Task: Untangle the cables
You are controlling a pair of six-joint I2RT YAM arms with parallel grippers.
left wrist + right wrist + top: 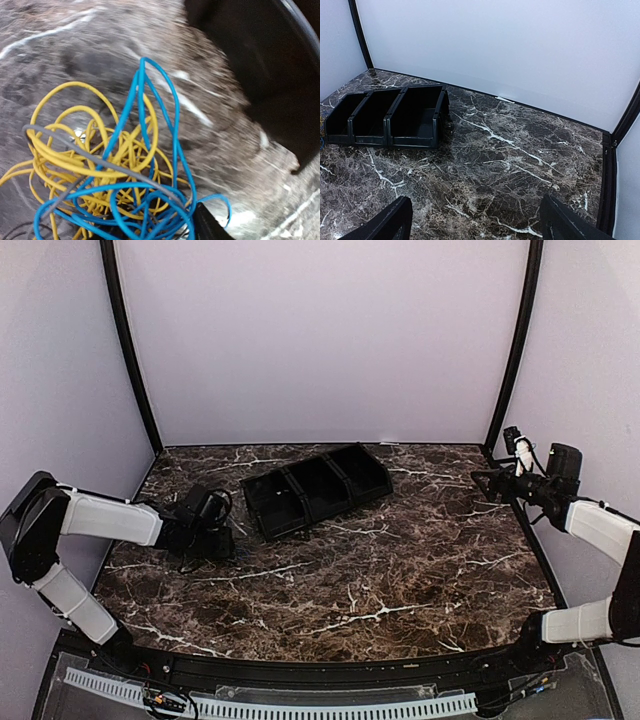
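Here, tangled cables [110,175] sit by the tray's [320,505] left end.
Right gripper [476,216] open wide, well right of the tray; left gripper [208,527]: partly open, cannot tell if moving.

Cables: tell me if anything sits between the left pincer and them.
Nothing visible does. In the left wrist view the cables lie right in front of the left pincer on the table, with blue loops reaching its fingertip. The black tray stands off to one side, not between them.
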